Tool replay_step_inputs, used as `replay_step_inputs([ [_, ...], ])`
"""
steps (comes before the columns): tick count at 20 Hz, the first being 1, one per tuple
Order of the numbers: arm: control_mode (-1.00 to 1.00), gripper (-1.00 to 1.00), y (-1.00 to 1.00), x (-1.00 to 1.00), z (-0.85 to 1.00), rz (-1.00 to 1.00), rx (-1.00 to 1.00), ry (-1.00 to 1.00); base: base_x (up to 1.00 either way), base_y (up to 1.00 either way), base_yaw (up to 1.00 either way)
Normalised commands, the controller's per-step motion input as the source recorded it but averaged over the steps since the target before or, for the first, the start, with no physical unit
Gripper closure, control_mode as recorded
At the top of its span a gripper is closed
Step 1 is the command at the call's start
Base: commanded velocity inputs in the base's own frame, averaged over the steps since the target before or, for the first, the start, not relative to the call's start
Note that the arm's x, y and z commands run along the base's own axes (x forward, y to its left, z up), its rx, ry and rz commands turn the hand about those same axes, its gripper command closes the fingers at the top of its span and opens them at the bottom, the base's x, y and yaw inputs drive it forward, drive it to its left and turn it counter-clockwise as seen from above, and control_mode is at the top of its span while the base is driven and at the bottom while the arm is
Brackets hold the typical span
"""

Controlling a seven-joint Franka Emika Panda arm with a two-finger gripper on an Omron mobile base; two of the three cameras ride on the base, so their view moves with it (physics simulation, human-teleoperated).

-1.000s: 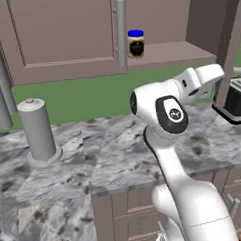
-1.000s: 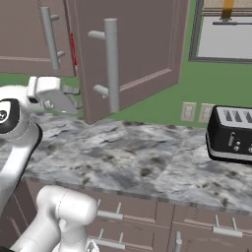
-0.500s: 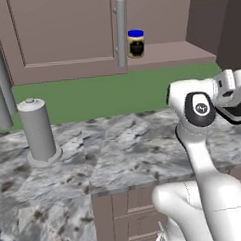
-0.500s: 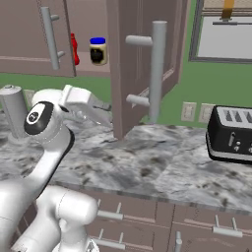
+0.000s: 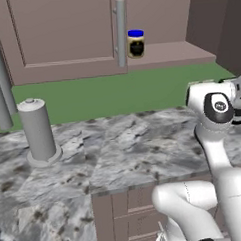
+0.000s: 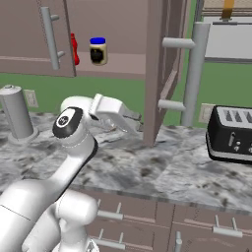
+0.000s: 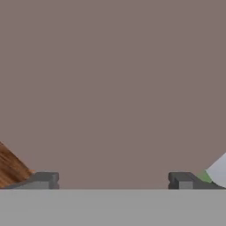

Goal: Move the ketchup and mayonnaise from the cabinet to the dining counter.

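up at eleven o'clock from the gripper (image 6: 132, 120) in the right base view, the mayonnaise (image 6: 98, 50) stands upright on the shelf of the cabinet (image 6: 123, 66), with the ketchup (image 6: 74, 49) close at its nine o'clock, half hidden by the closed door. the jaws are spread wide and empty, low beside the swung-open door (image 6: 160, 74). judged next: keep pushing the door further open to the right.

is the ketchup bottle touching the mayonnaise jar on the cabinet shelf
Apart. The right base view shows bare cabinet back wall between the ketchup and the mayonnaise.
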Motion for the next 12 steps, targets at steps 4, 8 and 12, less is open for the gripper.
replay_step_inputs([
  [4, -1.0, -1.0, -0.07, 0.0, -0.04, 0.11, 0.05, -0.13, 0.0, 0.0, 0.0],
  [8, -1.0, -1.0, -0.42, -0.03, 0.21, 0.15, 0.15, -0.12, 0.0, 0.0, 0.0],
  [12, -1.0, -1.0, -0.62, 0.0, 0.02, 0.16, 0.07, -0.04, 0.0, 0.0, 0.0],
])
